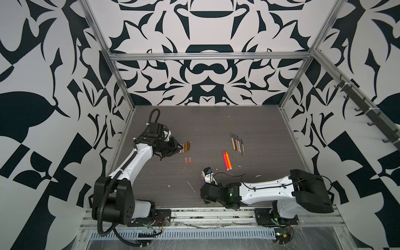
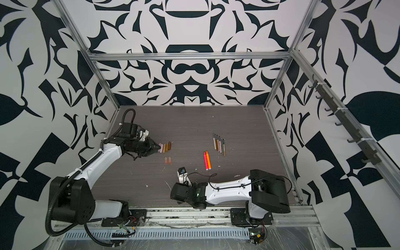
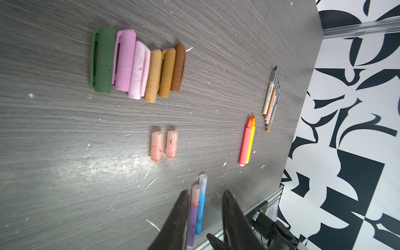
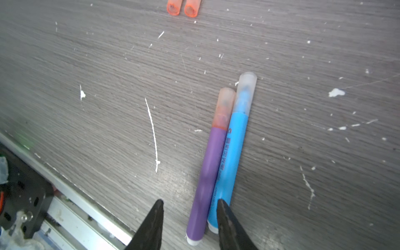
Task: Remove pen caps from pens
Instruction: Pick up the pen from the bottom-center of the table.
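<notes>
Purple pen, blue pen, both capped

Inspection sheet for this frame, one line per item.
Surface: grey wood-grain table, scuffed.
Job's things: six opaque caps in a row and two translucent caps lie loose; six thin pens, orange pen and pink-red pen uncapped; purple pen and blue pen still capped.
Clutter: white flecks.
Grippers: left gripper open, empty, beside the cap row; right gripper open over the purple pen's tail end.
Cables: black conduit along left arm; thin cable on right arm.
Surroundings: patterned walls, aluminium frame.
</notes>
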